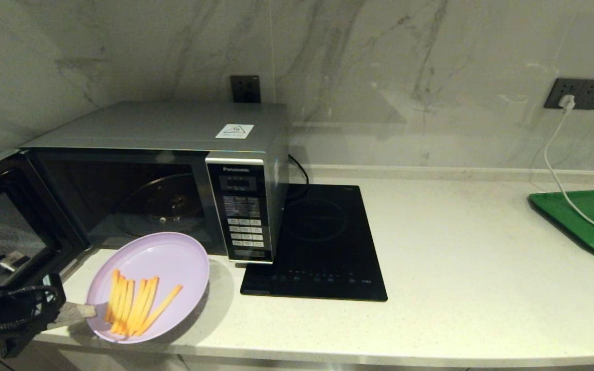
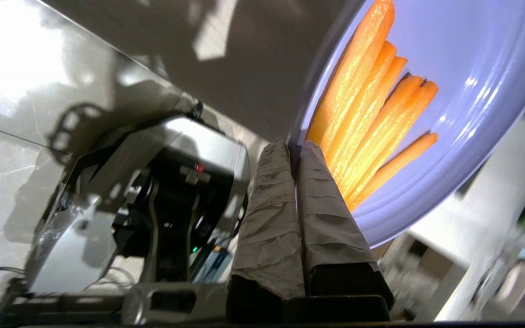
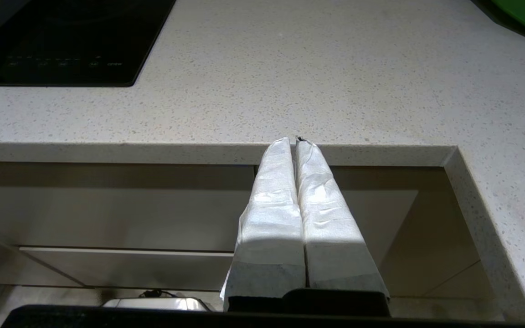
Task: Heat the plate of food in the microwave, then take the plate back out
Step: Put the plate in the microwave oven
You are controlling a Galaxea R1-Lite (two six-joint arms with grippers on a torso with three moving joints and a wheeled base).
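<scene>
The left gripper (image 1: 88, 310) pinches the plate (image 1: 173, 257) rim before the open microwave (image 1: 173, 154). The right gripper (image 3: 295, 141), fingers together, hangs below the white counter (image 1: 482, 288) edge.

I read "Panasonic" in white at the top of the microwave's (image 1: 173, 170) black keypad panel (image 1: 240, 208). The sticker (image 1: 234, 131) on its roof is too small to read.

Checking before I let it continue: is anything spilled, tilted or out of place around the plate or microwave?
Nothing spilled. The left gripper pinches the near rim of the plate of food, fries bunched at that side. The microwave door is open, its turntable bare. The right gripper is parked off the counter edge.
</scene>
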